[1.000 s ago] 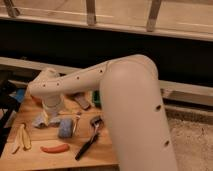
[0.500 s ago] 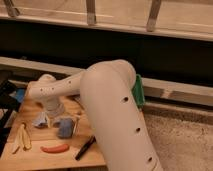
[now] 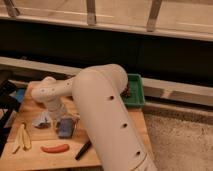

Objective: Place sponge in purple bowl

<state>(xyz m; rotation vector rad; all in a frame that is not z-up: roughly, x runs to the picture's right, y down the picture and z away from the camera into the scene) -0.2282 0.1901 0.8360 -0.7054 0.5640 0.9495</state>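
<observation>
The blue-grey rectangular sponge (image 3: 65, 127) lies flat on the table (image 3: 37, 159) between the gripper's fingers, open or closed I cannot tell.

No words, numbers or signs can be read on anything here. The gripper (image 3: 54, 116) hangs low over the wooden table (image 3: 37, 161), at about 8 o'clock, right over the blue sponge (image 3: 65, 128).
</observation>
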